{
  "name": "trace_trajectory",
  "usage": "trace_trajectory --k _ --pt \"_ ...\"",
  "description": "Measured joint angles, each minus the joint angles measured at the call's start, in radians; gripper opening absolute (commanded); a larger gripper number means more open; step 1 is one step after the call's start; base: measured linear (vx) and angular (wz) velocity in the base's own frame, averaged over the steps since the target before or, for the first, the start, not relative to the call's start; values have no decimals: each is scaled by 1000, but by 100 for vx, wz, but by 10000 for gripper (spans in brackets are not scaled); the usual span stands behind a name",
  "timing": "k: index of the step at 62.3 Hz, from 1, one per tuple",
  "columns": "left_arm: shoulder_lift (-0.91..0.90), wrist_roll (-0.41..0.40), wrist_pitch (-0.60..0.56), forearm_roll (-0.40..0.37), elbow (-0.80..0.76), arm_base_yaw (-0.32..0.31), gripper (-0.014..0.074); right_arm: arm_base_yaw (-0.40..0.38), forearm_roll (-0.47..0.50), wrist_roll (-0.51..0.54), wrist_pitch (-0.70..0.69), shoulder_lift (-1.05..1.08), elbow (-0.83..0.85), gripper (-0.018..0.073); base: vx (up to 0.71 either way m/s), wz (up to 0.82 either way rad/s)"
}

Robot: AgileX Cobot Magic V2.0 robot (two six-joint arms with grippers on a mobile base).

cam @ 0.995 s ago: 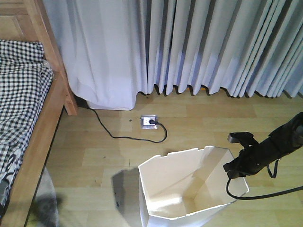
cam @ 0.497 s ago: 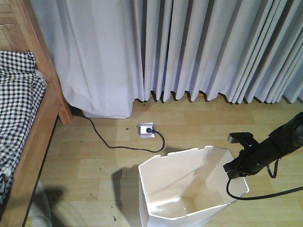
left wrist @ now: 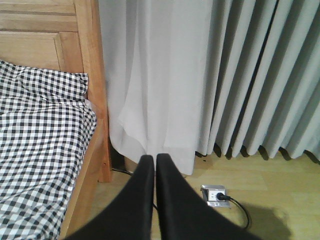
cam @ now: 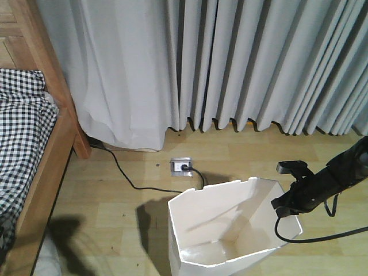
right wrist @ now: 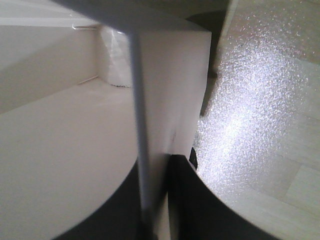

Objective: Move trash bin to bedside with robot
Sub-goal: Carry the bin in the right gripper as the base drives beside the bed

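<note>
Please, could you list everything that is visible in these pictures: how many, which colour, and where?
trash bin: one, white, on the floor in front, open top
bed: one, light wood frame, on the left
bedding: one set, black-and-white check, on the bed
curtains: several folds, pale grey, along the back, reaching the floor
floor socket: one, silvery, between the curtains and the trash bin
cable: one, black, from the floor socket towards the bedpost
floor: light wood boards
left end effector: black, shut, holding nothing
right end effector: black, shut on the trash bin's rim
</note>
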State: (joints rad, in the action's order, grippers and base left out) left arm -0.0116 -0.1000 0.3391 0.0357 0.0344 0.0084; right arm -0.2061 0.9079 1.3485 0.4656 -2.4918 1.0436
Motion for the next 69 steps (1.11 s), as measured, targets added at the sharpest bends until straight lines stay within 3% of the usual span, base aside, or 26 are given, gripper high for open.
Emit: trace_trajectory --k 69 --pt "0 0 0 0 0 0 -6 0 0 0 0 0 0 -1 7 3"
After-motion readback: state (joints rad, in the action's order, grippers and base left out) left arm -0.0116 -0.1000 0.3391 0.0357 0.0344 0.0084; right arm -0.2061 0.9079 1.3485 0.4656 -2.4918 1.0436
